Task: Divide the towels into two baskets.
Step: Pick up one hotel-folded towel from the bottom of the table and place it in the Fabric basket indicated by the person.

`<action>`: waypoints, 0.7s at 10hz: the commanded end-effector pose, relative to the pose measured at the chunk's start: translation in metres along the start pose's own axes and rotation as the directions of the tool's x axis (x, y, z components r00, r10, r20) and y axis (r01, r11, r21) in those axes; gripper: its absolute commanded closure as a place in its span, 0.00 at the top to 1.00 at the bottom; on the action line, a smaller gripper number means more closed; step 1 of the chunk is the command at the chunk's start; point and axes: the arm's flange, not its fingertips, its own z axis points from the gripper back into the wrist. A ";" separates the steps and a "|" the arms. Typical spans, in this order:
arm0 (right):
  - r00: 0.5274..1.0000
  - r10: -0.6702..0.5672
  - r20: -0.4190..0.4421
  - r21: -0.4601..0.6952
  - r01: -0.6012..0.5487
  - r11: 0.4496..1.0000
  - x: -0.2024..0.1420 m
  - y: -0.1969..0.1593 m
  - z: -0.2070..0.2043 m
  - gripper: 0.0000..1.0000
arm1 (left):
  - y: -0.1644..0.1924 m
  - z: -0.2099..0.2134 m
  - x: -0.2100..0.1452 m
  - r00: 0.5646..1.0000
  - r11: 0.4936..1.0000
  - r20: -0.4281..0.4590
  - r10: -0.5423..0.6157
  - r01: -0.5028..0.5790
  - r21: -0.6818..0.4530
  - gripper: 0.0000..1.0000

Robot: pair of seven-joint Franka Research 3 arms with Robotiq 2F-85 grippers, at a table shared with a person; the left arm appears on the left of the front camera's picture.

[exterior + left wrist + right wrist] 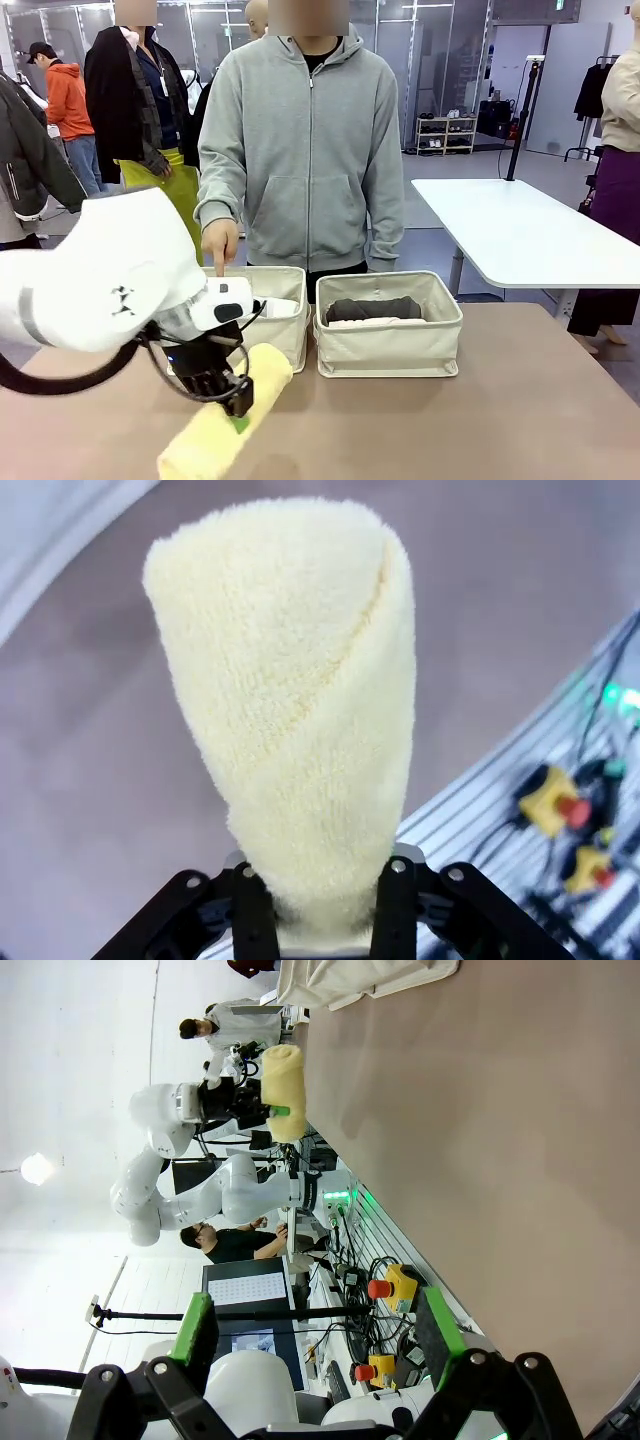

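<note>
My left gripper [237,408] is shut on a pale yellow towel [225,420] and holds it above the table, in front of the left basket [288,345]. In the left wrist view the yellow towel [300,710] stands up between the fingers [394,910]. A white towel [283,307] lies in the left basket. The right basket [390,350] holds a dark grey towel [375,308] on top of a pale one [362,323]. My right gripper [318,1330] is open and holds nothing; far off it sees the yellow towel [283,1085] and a basket [365,980].
A person in a grey hoodie stands behind the baskets, and one hand [220,245] points a finger down at the left basket. A white table [520,230] stands at the back right. Bare brown tabletop [480,420] lies in front of the right basket.
</note>
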 end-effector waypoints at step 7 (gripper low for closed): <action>1.000 0.000 0.001 -0.011 0.000 1.000 -0.001 0.002 -0.002 1.00 | -0.012 0.026 -0.011 0.976 0.975 -0.008 -0.220 0.220 0.020 0.37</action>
